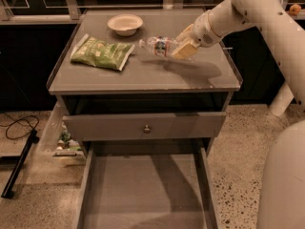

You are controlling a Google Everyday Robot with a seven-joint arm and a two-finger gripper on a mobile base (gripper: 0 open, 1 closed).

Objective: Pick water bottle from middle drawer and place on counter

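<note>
The water bottle (159,46), clear with a white cap and a red-and-blue label, lies sideways in the air just above the counter (143,75), cap pointing left. My gripper (183,48) comes in from the upper right and is shut on the bottle's base end, over the counter's middle right. The middle drawer (143,190) is pulled out below, its bare grey floor showing nothing inside.
A green bag (101,53) lies on the counter's left part. A pale bowl (125,24) sits at the counter's back. A shut drawer front with a round knob (147,128) is above the open drawer. A black cable (19,125) lies on the floor at left.
</note>
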